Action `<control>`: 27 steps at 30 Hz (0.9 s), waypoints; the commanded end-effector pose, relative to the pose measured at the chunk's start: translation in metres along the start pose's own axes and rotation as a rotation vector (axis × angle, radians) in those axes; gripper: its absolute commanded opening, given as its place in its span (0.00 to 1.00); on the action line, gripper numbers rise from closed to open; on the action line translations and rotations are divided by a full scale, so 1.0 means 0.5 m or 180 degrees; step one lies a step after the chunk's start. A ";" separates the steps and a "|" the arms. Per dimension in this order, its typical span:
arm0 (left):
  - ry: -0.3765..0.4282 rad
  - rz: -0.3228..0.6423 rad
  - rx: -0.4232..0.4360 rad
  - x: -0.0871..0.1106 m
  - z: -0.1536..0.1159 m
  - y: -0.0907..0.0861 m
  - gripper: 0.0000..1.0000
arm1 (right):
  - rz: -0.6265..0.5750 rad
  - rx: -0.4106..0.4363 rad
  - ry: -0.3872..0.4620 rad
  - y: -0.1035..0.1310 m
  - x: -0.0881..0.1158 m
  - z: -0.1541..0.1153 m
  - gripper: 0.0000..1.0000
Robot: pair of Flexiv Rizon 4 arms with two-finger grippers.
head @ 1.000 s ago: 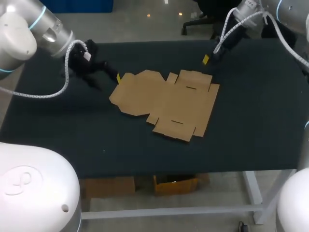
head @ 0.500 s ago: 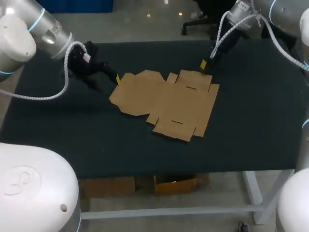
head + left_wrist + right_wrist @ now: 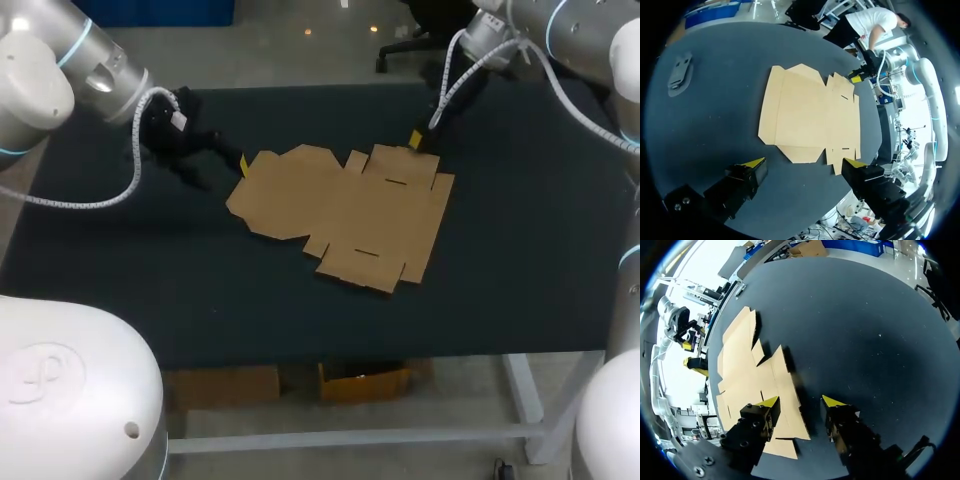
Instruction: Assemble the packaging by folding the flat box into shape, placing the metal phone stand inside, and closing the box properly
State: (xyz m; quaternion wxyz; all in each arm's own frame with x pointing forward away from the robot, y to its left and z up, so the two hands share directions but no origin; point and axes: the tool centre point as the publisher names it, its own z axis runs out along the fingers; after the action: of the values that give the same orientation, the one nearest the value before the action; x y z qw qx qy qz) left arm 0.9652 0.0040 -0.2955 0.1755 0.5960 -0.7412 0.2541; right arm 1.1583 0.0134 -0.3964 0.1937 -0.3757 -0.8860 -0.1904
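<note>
Flat cardboard box [image 3: 345, 215] lying unfolded in the middle of the dark table [image 3: 520, 260].
The board is plain brown and creased, with notched flaps and two small slots, and it lies flush on the matte black surface. The left gripper [image 3: 803, 163] is just off the box's left edge, fingers spread wide and holding nothing. The right gripper [image 3: 801, 401] hangs at the far edge, fingers likewise apart. A small grey piece [image 3: 680, 72], possibly the metal phone stand, lies toward the table's far edge, well apart from the box.
</note>
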 end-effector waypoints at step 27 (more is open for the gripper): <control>0.0035 -0.0073 0.0041 -0.012 0.001 -0.002 1.00 | 0.0163 0.1442 0.1000 0.005 -0.002 0.044 0.38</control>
State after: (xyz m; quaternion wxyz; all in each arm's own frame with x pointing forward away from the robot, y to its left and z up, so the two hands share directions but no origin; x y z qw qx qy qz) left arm 0.9689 0.0084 -0.2992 0.1802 0.6032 -0.7322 0.2599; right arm 1.1477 0.0252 -0.4136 0.2030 -0.3902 -0.8841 -0.1579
